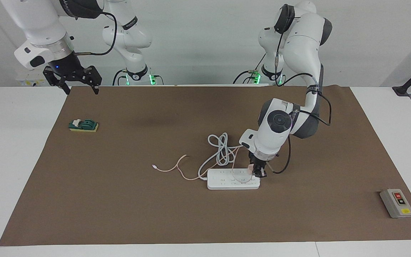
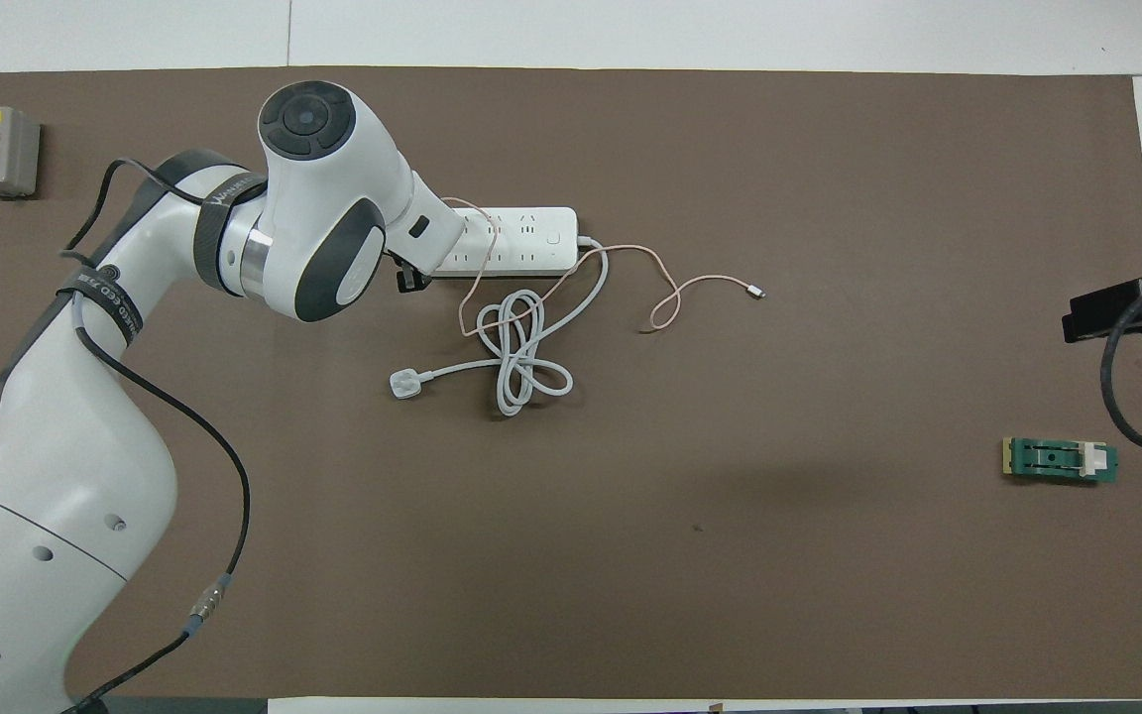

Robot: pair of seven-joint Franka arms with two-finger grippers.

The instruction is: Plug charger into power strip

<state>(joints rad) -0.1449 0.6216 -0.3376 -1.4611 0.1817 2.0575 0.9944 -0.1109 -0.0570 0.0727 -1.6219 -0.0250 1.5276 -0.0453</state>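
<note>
The charger, a small pink cube, is being held by the left gripper, clenched on its body, at the end of the strip toward the left arm's end of the table; whether the prongs are being seated in an outlet cannot be told. The charger is being judged light and rigid, best gripped across its flat sides so that the prongs are being kept square to the outlet; its thin cable is being judged limp and prone to snagging, and it is being trailed across the strip's face and onto the mat. The strip itself is being judged light enough to slide under a sideways push, so pressure is best being directed straight down. The strip's thick cord is lying coiled just nearer to the robots, crowding that approach; open mat is being left on the remaining sides. A grey switch box and a green block are lying well apart, near the mat's ends. The right gripper is waiting, released, over the mat's edge.
</note>
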